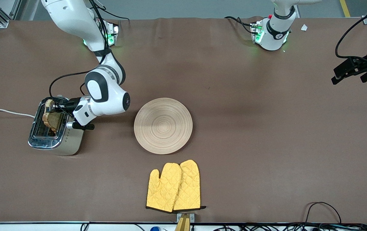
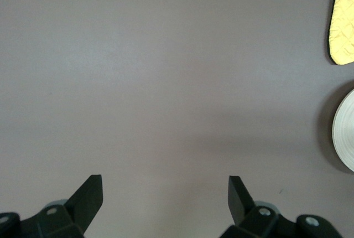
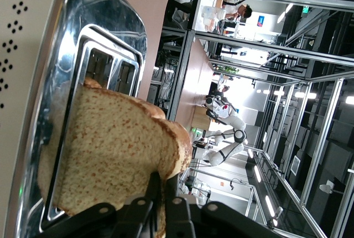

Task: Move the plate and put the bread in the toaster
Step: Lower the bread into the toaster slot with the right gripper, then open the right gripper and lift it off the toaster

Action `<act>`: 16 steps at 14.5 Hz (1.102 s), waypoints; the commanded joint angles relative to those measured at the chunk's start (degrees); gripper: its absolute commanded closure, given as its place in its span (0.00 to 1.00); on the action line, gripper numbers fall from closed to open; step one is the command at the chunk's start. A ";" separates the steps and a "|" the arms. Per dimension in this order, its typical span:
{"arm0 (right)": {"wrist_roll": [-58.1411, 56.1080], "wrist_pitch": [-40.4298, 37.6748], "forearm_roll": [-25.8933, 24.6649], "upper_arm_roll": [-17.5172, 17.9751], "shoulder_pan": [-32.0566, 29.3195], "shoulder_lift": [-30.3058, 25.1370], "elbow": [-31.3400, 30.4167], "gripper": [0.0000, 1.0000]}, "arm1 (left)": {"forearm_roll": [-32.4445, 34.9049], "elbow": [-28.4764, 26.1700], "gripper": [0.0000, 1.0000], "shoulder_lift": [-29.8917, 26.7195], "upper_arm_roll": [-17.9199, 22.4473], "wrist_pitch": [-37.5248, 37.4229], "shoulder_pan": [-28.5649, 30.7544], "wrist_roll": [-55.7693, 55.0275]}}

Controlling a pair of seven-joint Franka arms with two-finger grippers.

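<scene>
The brown bread (image 1: 52,120) slice stands partly down in one slot of the cream toaster (image 1: 71,146) at the right arm's end of the table. In the right wrist view the bread (image 3: 110,149) sticks up out of the chrome toaster (image 3: 61,55) top. My right gripper (image 3: 166,185) is shut on the slice's upper crust edge, just above the toaster, and shows as right gripper (image 1: 50,107) in the front view. The pale wooden plate (image 1: 163,125) lies bare mid-table. My left gripper (image 1: 350,77) waits open over the left arm's end, left gripper (image 2: 165,185) with nothing between its fingers.
Two yellow oven mitts (image 1: 174,186) lie nearer the front camera than the plate. The toaster's white cord (image 1: 4,111) runs off the table's edge at the right arm's end. The left wrist view catches the plate's rim (image 2: 345,130) and a mitt (image 2: 343,22).
</scene>
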 commanded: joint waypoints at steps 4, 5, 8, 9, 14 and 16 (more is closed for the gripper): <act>5.08 0.40 -1.66 0.56 -1.66 0.46 0.47 0.11 | -0.14 1.33 0.00 -0.24 0.10 -0.01 0.10 0.80; 5.08 0.40 -0.96 0.65 -1.83 0.46 1.60 0.07 | -0.23 1.33 0.00 -0.24 0.10 -0.10 0.01 0.80; 5.08 0.58 5.78 0.65 -2.62 0.38 6.69 0.00 | -0.23 1.42 0.00 -0.42 0.10 -0.10 0.01 0.80; 4.82 0.58 9.03 0.65 -2.80 0.20 8.36 0.00 | -0.14 1.42 0.00 -0.42 0.10 -0.10 0.01 0.80; 1.05 0.23 19.84 0.82 -2.27 -10.49 9.96 0.00 | -0.14 1.42 0.00 -0.77 -0.08 -0.80 0.01 0.62; -1.59 0.14 25.82 0.21 -2.97 -15.86 10.58 0.00 | -0.05 1.42 0.00 -1.30 -0.08 -1.15 -0.07 0.54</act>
